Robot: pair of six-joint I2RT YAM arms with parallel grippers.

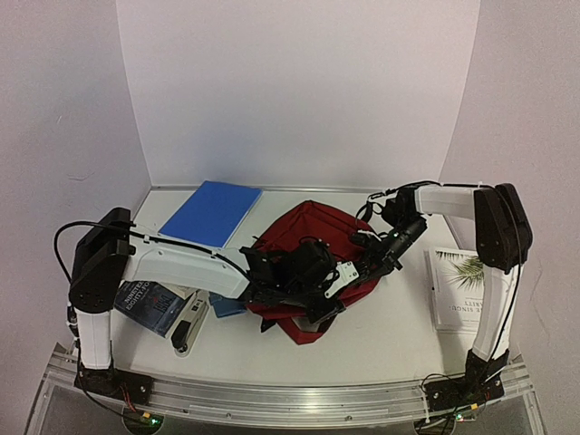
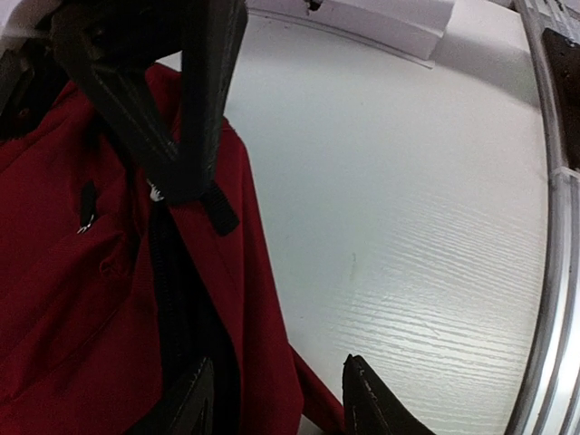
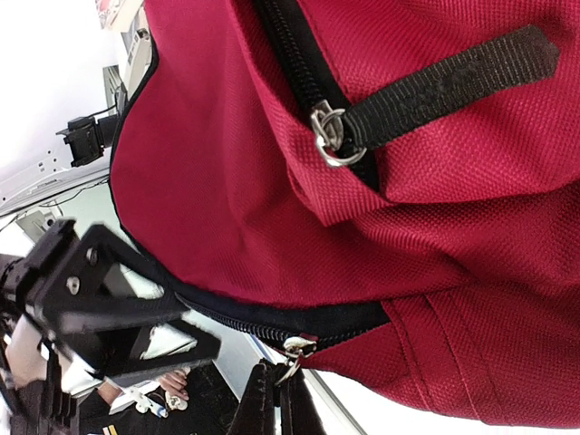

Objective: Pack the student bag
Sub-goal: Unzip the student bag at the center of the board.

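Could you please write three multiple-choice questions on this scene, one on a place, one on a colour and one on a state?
1. Where does the blue book lie?
A. On the table, behind and to the left of the student bag
B. Inside the bag
C. Under the right arm's base

2. What colour is the bag's fabric?
A. Grey
B. Dark red
C. Green

3. How is the right gripper?
A. Wide open, away from the bag
B. Shut around a pen
C. Shut, pinching a zipper pull on the bag

Answers: 1 A, since the top view shows it flat at the rear, left of the bag; 2 B, since every view shows red cloth; 3 C, since the right wrist view shows its fingers together at the pull.
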